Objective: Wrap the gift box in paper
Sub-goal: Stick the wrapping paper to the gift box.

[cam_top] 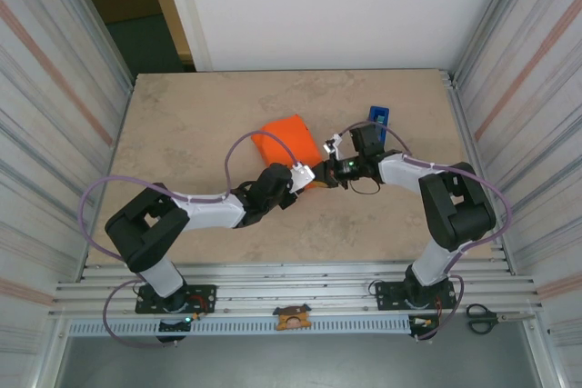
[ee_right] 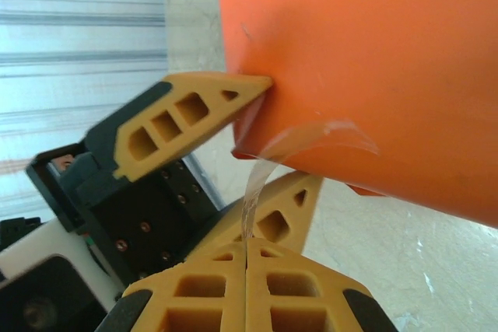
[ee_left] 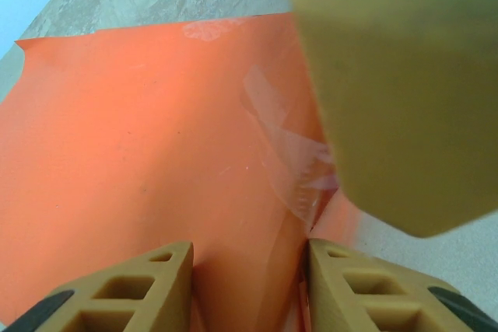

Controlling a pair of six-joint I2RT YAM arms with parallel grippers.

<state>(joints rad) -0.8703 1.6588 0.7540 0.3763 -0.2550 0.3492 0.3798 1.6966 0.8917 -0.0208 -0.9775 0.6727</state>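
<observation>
Paper (cam_top: 289,138), bright orange, smooth and matte, is seen folded into a flat, roughly square parcel lying near the middle of the counter (cam_top: 182,134), a beige slab with a mottled stone pattern. The parcel is turned at an angle to the counter's edges. One corner is pointed toward the far wall and the opposite corner toward the arms, so its diagonal runs roughly from far to near. A crinkled strip of clear, glossy tape (ee_left: 284,153) is stuck to the paper by the near right edge and curls off it in an arch. The free end of the tape is pinched between the clenched tan fingers of the right end effector (ee_right: 247,248). The near corner of the parcel is grasped by the left end effector (ee_left: 249,258), with one finger (ee_right: 194,110), moulded with open cells, laid above the paper and the other below it. A narrow blue dispenser (cam_top: 377,117) stands just beyond the right wrist.
</observation>
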